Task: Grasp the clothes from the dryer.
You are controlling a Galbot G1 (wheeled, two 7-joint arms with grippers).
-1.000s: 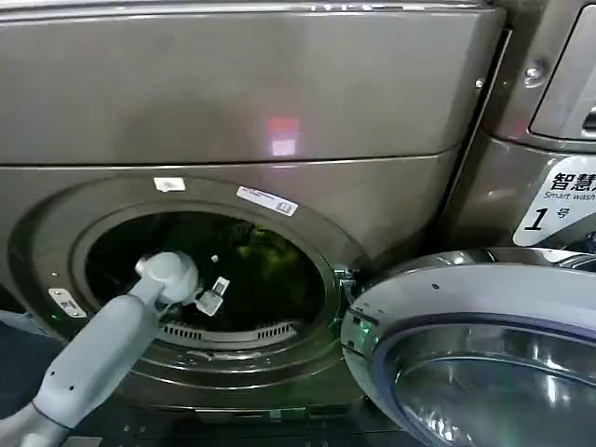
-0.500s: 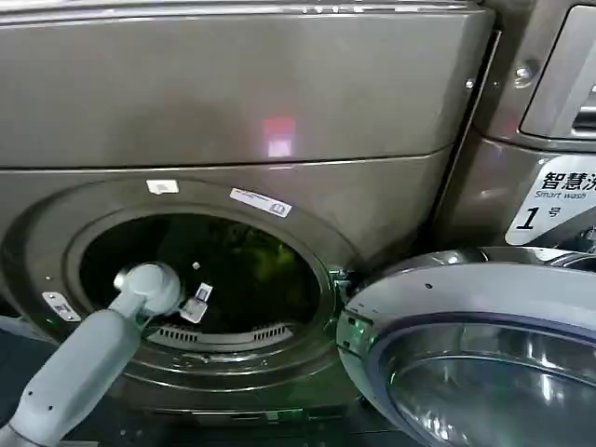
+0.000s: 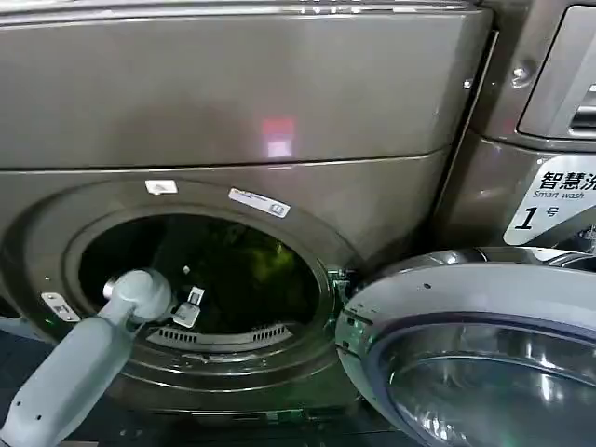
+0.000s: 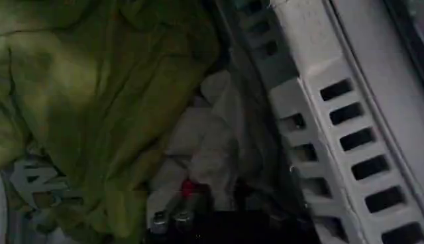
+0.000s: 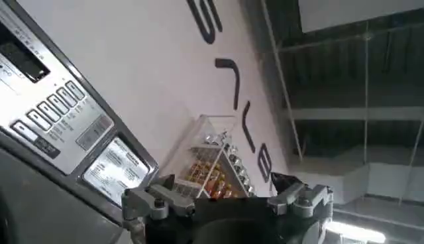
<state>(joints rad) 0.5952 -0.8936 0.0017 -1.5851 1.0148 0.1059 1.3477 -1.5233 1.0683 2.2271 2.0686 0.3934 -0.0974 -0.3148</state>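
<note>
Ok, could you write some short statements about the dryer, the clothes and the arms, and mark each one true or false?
1. The dryer door is closed. False: it is swung open, at the right of the opening.
2. A green garment lies inside the drum. True.
3. The left arm reaches into the dryer opening. True.
4. The right gripper is inside the drum. False: it is beside a control panel, outside the drum.
5. The neighbouring machine's label shows number 3. False: it shows 1.
</note>
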